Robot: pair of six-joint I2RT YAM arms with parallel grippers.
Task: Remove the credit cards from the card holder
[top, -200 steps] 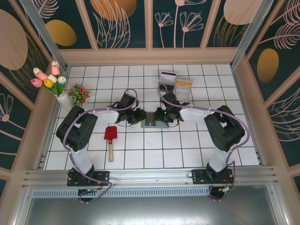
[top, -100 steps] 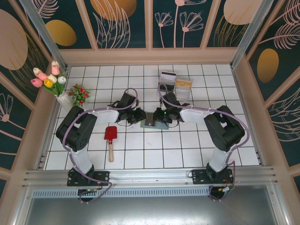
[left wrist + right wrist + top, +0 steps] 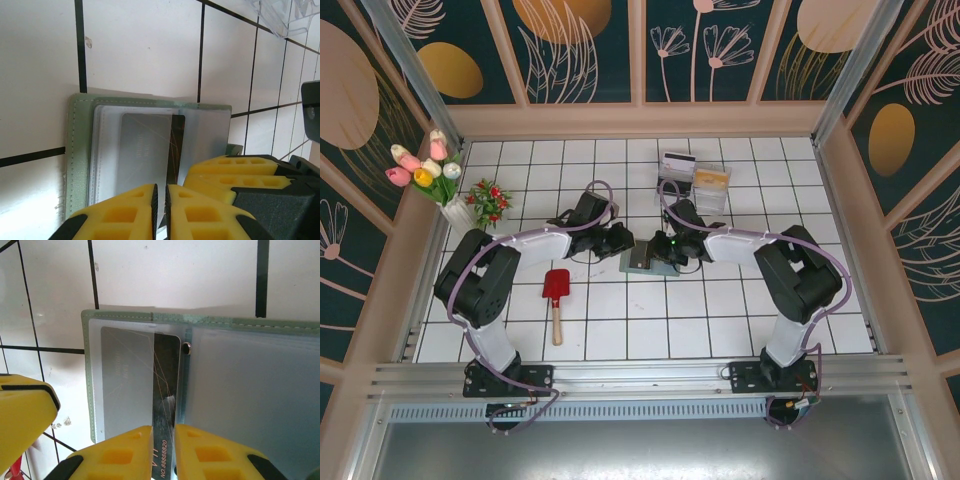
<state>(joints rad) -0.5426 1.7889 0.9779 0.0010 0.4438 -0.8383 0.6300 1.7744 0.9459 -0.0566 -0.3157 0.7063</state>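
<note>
The grey-green card holder [image 3: 642, 264] lies open on the white tiles at mid-table, its blue-grey pockets up [image 3: 80, 150] [image 3: 240, 390]. A dark credit card [image 3: 165, 370] with white marks sits in the left pocket, one strip of it uncovered [image 3: 177, 145]. My left gripper [image 3: 623, 243] [image 3: 161, 200] is at the holder's left edge, jaws almost together above it. My right gripper [image 3: 666, 250] [image 3: 163, 440] is at the holder's right. Its jaws stand a narrow gap apart, with the dark strip showing between them; a grip cannot be made out.
Two clear plastic boxes [image 3: 695, 180] stand at the back right, with a white dark-striped card [image 3: 678, 160] and a tan-gold card [image 3: 711, 178] on them. A red toy spatula [image 3: 556, 292] lies front left. A tulip vase [image 3: 435, 180] and a small red flower pot [image 3: 490, 200] stand far left.
My left jaws have drawn closer together and the left arm has risen a little. The holder has stayed about where it was. The right arm has barely moved.
</note>
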